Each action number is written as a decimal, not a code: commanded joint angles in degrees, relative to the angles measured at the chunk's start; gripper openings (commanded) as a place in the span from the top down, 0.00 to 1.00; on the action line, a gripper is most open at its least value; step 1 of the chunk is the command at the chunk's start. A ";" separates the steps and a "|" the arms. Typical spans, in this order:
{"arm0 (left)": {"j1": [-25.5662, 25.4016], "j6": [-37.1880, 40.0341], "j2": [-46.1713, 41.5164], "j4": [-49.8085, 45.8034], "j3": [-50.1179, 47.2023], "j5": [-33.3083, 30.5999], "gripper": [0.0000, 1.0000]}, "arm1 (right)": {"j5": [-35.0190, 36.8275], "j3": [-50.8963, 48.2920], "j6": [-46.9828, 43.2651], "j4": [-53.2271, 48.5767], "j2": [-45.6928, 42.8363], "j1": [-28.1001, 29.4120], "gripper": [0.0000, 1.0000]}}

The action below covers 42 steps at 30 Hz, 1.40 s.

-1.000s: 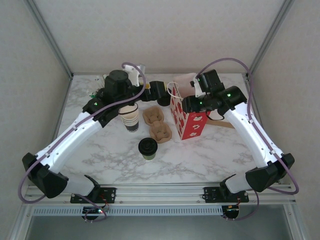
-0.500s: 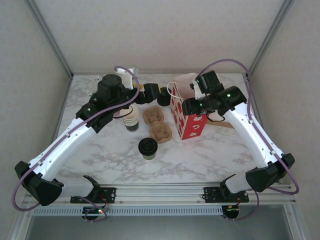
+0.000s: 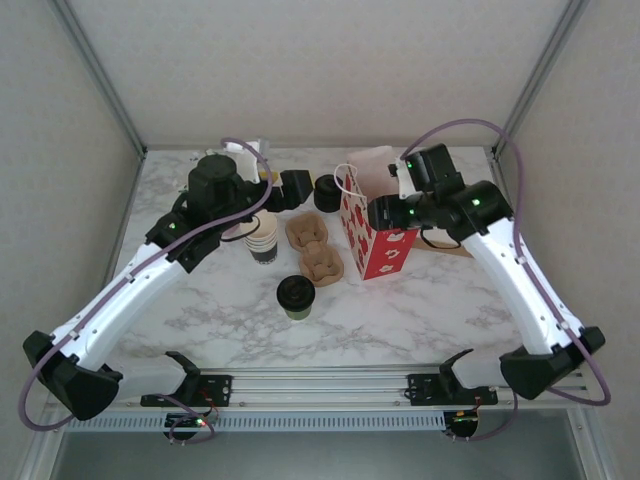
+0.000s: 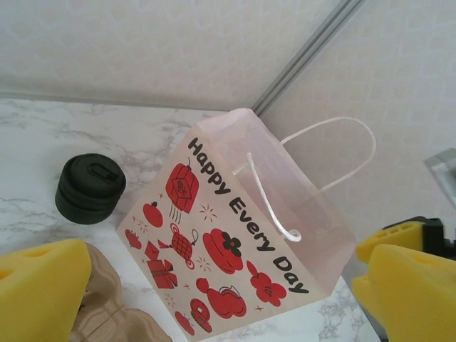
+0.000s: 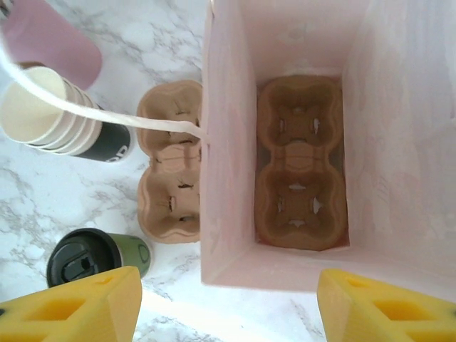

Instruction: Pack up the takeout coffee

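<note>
Right fingers apart from coffee cup

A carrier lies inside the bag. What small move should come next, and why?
Probably swing the right gripper from above the bag toward the lidded cup: its fingers are open and empty, the carrier sits in the bag, and the cup waits outside.

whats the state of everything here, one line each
paper bag: upright, mouth open
cup carrier in the bag: flat on the bottom, wells empty
cup carrier on the table: flat, wells empty
lidded cup: upright on the table, lid on
cup stack: nested, upright, no lid
lid stack: stacked on the table
left gripper: open, empty
right gripper: open, empty, above the bag
</note>
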 commanded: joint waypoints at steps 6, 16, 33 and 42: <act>0.54 0.85 -5.12 2.28 -2.67 -2.14 0.00 | 0.64 -4.12 2.20 3.61 -8.88 0.64 0.30; 0.61 0.85 -6.72 1.39 -4.10 -2.07 0.00 | 1.76 -5.99 4.10 2.61 -12.72 0.68 0.27; 0.66 -0.08 -10.21 0.55 -8.25 -2.97 0.00 | 4.25 -9.88 7.45 -0.30 -19.07 0.64 0.04; 0.65 -1.18 -12.15 -1.13 -10.75 -5.00 0.00 | 15.32 -10.20 19.12 -3.65 -20.61 0.60 0.01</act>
